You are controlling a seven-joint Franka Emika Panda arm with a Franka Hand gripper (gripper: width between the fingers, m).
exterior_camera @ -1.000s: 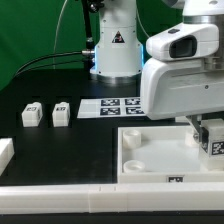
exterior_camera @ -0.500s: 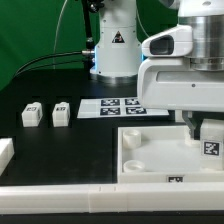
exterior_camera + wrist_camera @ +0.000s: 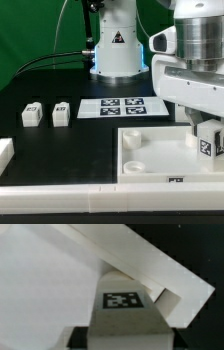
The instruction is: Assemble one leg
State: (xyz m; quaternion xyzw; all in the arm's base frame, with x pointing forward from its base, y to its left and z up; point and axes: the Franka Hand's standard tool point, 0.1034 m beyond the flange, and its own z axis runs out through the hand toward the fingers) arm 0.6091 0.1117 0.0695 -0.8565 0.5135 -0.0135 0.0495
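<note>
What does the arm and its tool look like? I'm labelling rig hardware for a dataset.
The arm is glossy white with rounded, bulky shells and a grey joint band up top. A black triangle sticker marks its white base, which glows blue below; black cables trail off beside it. The tool is mostly hidden; the wrist view shows its dark edges either side of a white leg with a square tag.

Robot base (image 3: 116, 45): black triangular warning sign on the white housing; symbol inside too small to read.
Marker board (image 3: 125, 106): four black-and-white square tags, patterns only, no letters.
Two loose legs (image 3: 32, 115) and (image 3: 61, 113): one small square tag each, no text.
Leg at the gripper (image 3: 209, 139): square tag, also seen in the wrist view (image 3: 123, 300); pattern only.
Panel (image 3: 150, 160): small dark mark on the front edge (image 3: 176, 179), unreadable.
</note>
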